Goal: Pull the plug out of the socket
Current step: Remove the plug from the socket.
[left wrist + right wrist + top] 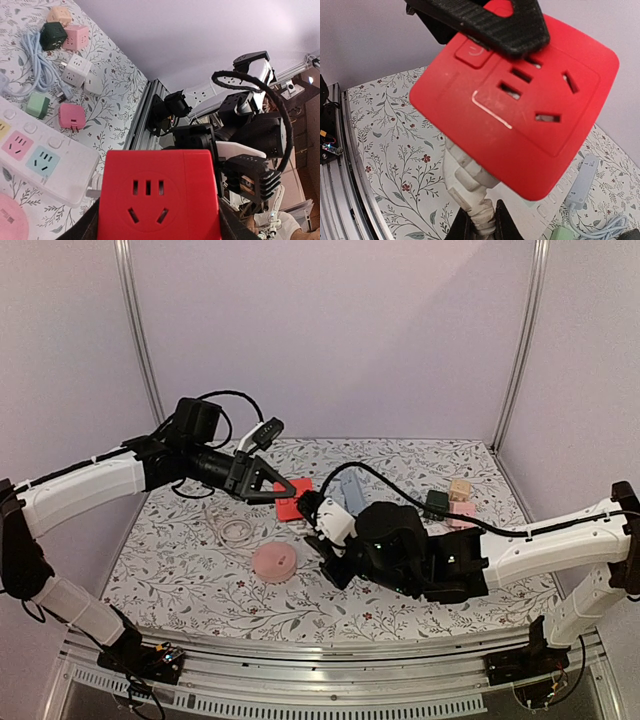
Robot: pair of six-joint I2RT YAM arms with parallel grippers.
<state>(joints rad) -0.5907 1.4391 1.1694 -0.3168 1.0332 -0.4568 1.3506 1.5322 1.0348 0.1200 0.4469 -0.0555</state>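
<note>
The red socket cube [293,502] is held above the table, with my left gripper [283,489] shut on its sides. It fills the lower left wrist view, red socket [159,195] face up between the black fingers [82,227]. In the right wrist view the socket [520,105] hangs overhead with a left finger [490,25] across its top. The white plug [470,172] meets its underside, prongs hidden. My right gripper [482,226] is shut on the plug's cable neck. From above, the plug [328,517] sits right against the socket's lower edge, by my right gripper [335,532].
A white power strip [42,155] lies under the socket. Small adapter cubes [67,35] and a blue cable [35,67] lie further off. On the table are a pink round disc [273,562], a clear cable coil [232,530] and a grey strip [352,490]. The frame rail [335,165] borders the table.
</note>
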